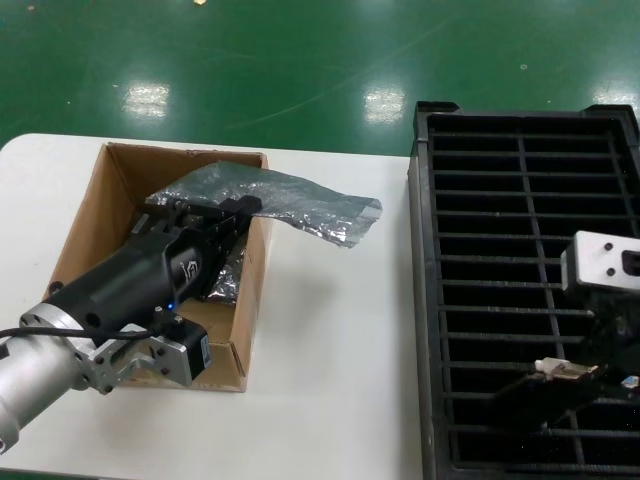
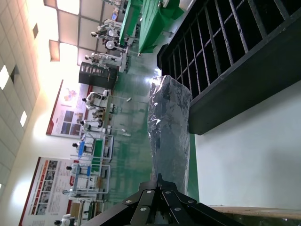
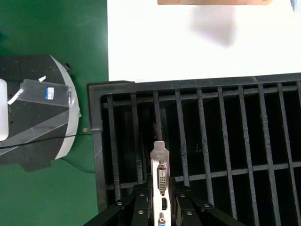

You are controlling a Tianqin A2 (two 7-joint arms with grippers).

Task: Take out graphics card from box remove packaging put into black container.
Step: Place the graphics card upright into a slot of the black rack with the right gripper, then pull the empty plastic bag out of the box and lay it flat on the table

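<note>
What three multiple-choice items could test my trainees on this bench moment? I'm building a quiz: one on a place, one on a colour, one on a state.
1. Where is the left hand?
A. Over the black container
B. At the box, on the packaging
C. Off the table

2. What colour is the floor beyond the table?
A. Green
B. Grey
C. Brown

3. What is the right hand doing?
A. Hanging empty
B. Gripping the packaging
C. Holding the graphics card

Answers:
1 B: it reaches into the box, gripping the packaging.
2 A: the floor is green.
3 C: the graphics card sits between its fingers, over the black container.
</note>
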